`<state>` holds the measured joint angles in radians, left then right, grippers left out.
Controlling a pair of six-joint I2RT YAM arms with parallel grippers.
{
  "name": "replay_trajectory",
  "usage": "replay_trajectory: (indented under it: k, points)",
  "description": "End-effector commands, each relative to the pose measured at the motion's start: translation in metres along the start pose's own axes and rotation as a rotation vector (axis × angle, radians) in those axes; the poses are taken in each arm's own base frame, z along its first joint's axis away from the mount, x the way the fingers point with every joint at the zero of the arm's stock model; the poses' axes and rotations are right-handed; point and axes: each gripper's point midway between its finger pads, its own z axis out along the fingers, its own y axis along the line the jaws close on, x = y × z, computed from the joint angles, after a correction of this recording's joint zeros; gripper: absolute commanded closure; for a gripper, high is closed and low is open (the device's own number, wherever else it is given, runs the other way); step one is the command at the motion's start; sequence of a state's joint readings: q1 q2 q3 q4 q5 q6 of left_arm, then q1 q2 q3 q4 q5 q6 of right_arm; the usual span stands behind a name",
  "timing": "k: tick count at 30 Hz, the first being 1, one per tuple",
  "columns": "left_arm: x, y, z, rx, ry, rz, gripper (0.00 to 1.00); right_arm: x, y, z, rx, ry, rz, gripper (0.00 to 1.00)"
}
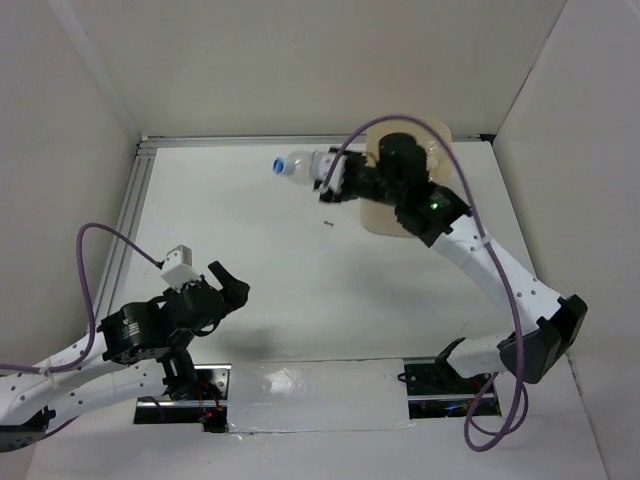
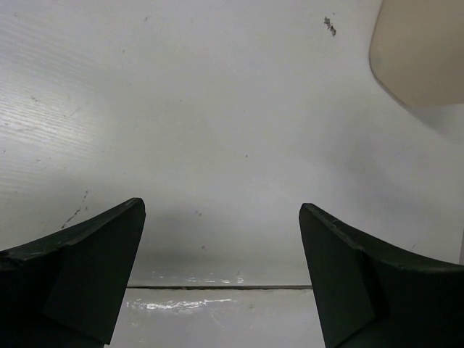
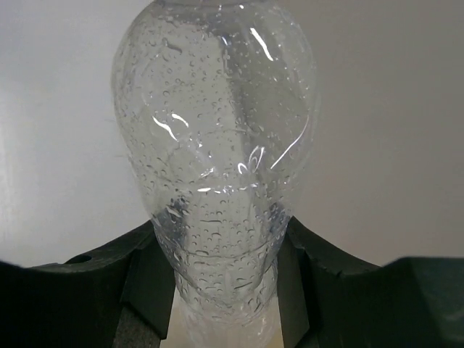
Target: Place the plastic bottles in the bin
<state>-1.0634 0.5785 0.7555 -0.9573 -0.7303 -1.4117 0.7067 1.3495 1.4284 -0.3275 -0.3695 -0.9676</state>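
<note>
A clear plastic bottle point(image 1: 297, 162) with a blue cap points left, just left of the beige bin point(image 1: 378, 214). My right gripper point(image 1: 330, 177) is shut on its body. In the right wrist view the droplet-covered bottle point(image 3: 217, 123) fills the space between the two fingers of the right gripper point(image 3: 221, 235), which press on its lower part. The right arm covers most of the bin. My left gripper point(image 1: 226, 284) hovers at the near left, open and holding nothing. In its own view the left gripper point(image 2: 221, 214) faces bare table, with the bin point(image 2: 420, 51) at the top right.
White walls enclose the table on the left, back and right. A small dark mark point(image 1: 327, 222) lies on the table to the left of the bin. A seam point(image 2: 217, 287) runs across the table near its front edge.
</note>
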Motion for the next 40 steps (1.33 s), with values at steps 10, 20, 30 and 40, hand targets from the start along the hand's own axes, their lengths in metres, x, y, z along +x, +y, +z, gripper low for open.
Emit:
replay_trajectory:
  k: [10,20,30,40]
  points:
    - [0.008,-0.052,0.019,0.13,-0.015,0.119,0.0,0.148,-0.117,-0.097,0.312,0.114,0.599,0.38]
    - [0.012,-0.074,0.021,0.177,-0.003,0.177,0.0,0.168,-0.15,-0.105,0.328,0.026,0.749,0.0]
    - [0.0,-0.113,0.016,0.311,-0.057,0.272,0.0,0.136,-0.173,-0.187,0.575,0.151,0.966,0.0]
    - [-0.003,-0.141,0.008,0.45,-0.094,0.419,0.0,0.142,-0.048,-0.258,0.815,0.462,1.007,0.0]
